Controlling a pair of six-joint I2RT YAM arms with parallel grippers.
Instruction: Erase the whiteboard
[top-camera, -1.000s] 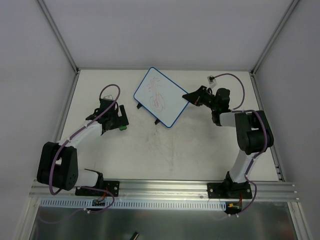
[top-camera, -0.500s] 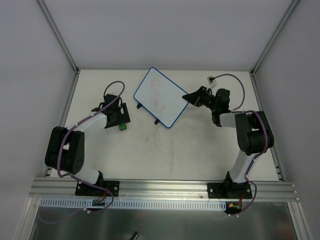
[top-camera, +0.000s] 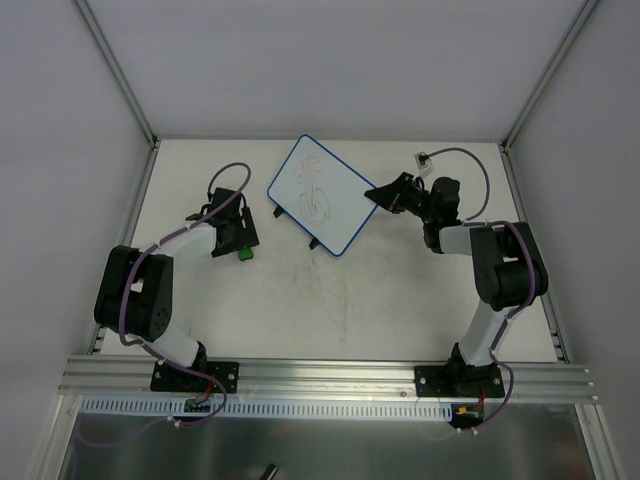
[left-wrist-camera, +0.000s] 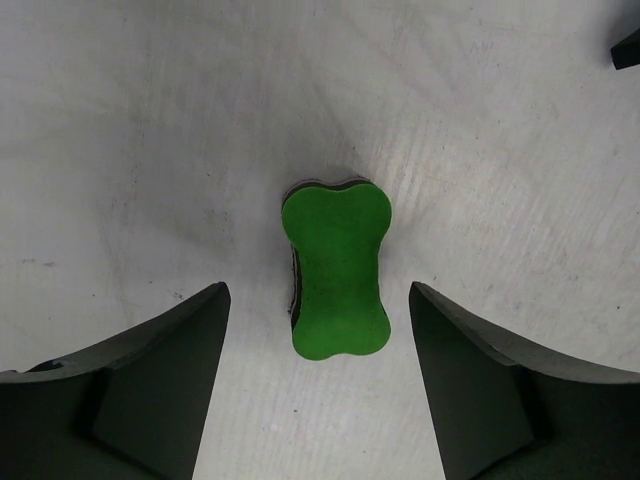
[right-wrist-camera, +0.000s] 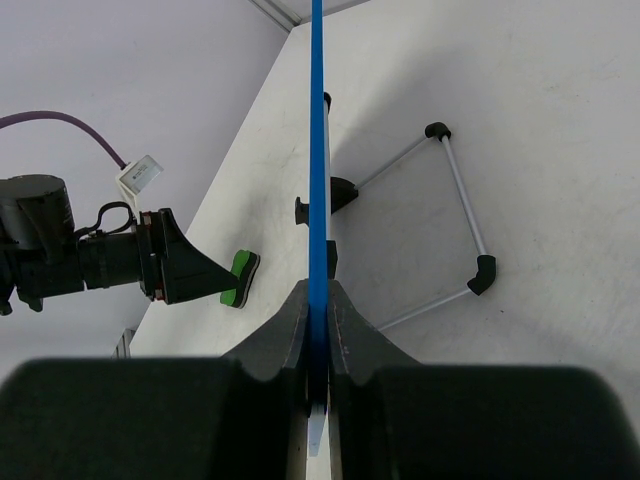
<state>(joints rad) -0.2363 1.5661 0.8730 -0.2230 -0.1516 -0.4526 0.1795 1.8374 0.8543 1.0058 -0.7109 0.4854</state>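
Toward the near-left part of the table (top-camera: 350, 300), the green eraser (left-wrist-camera: 338, 268) is being straddled by the left gripper (left-wrist-camera: 315, 300). Its jaws are being held wide apart, one on each side of the eraser with a clear gap at both. Nothing is being gripped. The eraser is lying flat on the table, its bone-shaped green back turned up.

Farther back, around the middle and toward the far edge, the whiteboard (top-camera: 320, 193) appears to be propped on its wire stand (right-wrist-camera: 483, 272), with reddish scribbles showing on its face. Its right edge is being pinched by the right gripper (right-wrist-camera: 318, 300), the jaws being pressed shut on the thin blue rim.

By the look of it, the eraser's pick-up is being prepared and no wiping is yet being done. The eraser is small and low, so if the jaws are closed off-centre or too high it may be twisted or squeezed out sideways. If they are lowered too far, the fingertips may be scraped on the table. Once wiping pressure is being applied, the board may be slid out of the narrow rim grip or tipped back on its stand.

No container is being shown in any view.
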